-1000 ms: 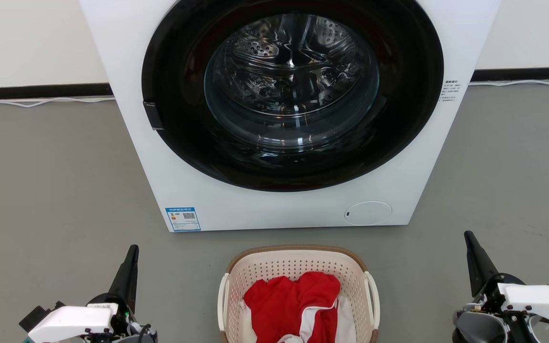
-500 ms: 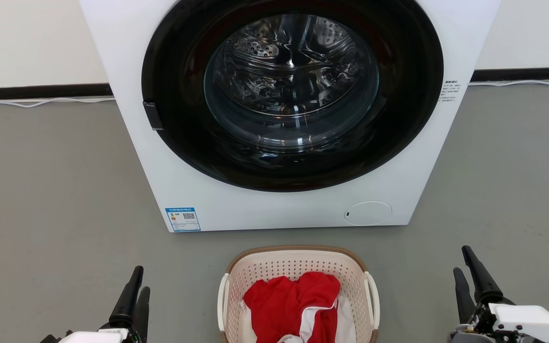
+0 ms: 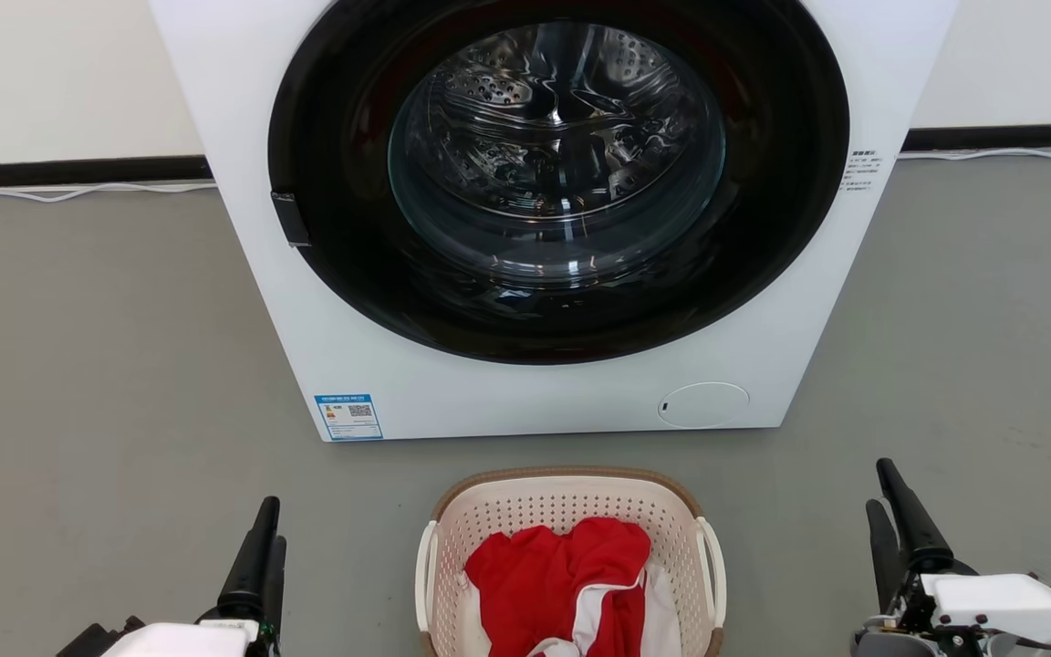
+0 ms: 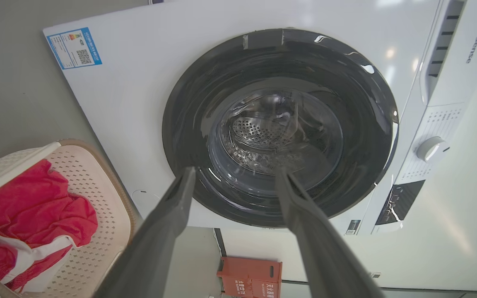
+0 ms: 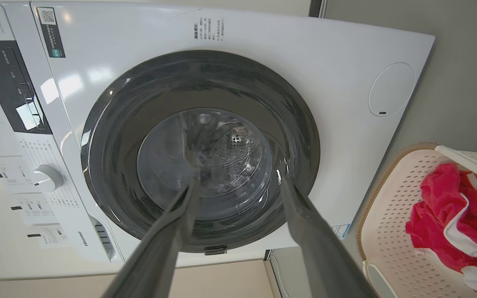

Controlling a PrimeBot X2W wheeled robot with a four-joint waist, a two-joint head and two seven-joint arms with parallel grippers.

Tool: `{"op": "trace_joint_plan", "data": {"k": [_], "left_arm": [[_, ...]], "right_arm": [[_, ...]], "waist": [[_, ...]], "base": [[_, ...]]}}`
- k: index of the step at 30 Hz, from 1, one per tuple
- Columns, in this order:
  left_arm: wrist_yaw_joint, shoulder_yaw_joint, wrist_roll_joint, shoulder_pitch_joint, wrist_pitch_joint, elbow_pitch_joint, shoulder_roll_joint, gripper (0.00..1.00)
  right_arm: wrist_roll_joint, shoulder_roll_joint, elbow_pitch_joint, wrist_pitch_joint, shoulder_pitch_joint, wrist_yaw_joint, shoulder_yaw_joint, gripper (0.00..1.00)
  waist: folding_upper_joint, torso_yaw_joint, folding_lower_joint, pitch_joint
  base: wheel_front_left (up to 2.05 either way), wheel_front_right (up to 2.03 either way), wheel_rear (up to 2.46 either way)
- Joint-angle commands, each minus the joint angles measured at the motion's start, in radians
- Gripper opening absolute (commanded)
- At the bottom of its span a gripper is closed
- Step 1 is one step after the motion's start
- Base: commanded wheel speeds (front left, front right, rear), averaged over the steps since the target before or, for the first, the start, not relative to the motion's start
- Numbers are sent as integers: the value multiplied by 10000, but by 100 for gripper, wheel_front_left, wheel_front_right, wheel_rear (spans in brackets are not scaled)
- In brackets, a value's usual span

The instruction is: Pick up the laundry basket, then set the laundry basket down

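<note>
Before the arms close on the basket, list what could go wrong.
1. The left gripper and right gripper sit open, wide of the laundry basket; its white handles are thin, so a missed approach may shove it aside.
2. The washing machine stands close beyond the basket; a forward swing could bump it.
3. The red and white clothes are heaped inside; an uneven lift might tip them out.
</note>
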Motion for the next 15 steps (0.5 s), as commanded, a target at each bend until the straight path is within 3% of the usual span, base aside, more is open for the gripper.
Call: {"op": "trace_joint_plan", "data": {"k": [1, 15], "left_arm": [[-26, 3, 310, -526, -89, -331, 63, 100], [-34, -219, 2167, -618, -470, -651, 85, 100]], "right_arm": [[-195, -136, -391, -144, -351, 17, 132, 100], [-1632, -399, -649, -526, -435, 25, 660, 100]], "waist": [[0, -6, -3, 6], [0, -71, -3, 55]], "base": [[0, 0, 0], [0, 0, 0]]}}
